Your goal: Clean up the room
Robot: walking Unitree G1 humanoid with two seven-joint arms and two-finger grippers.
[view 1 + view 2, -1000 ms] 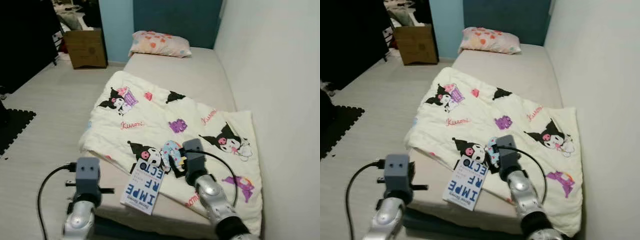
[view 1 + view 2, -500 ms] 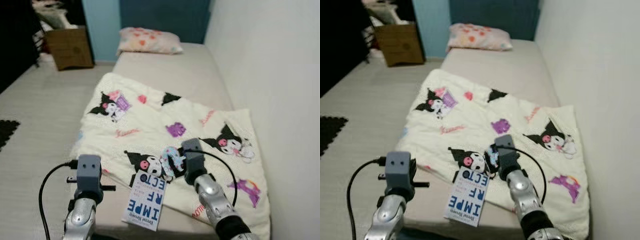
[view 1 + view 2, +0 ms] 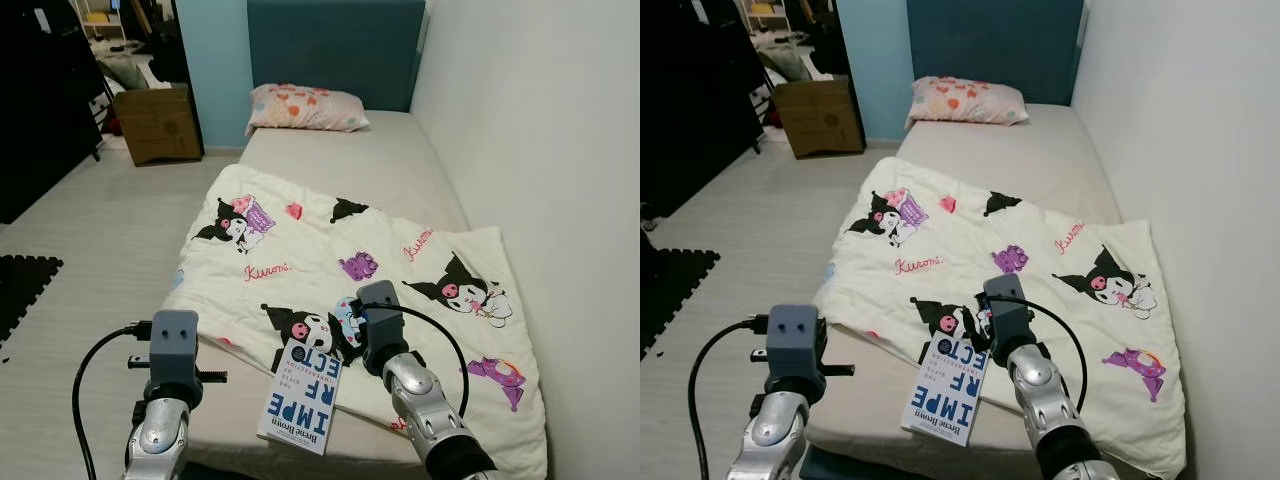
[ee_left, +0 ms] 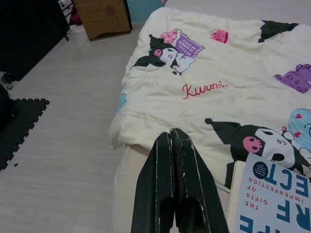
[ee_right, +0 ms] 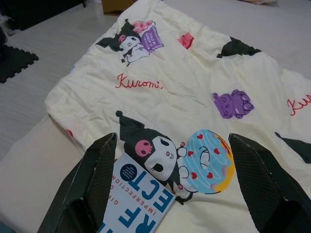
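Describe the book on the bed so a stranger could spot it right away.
Find the bed against the white wall, then its cartoon-print blanket. At the blanket's near edge lies the book, its white cover in big blue capitals, the only flat, hard item there.

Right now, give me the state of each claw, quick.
Left claw: closed, holding nothing, hovering by the bed's near edge beside the book.
Right claw: open, empty, above the book's top end on the blanket.
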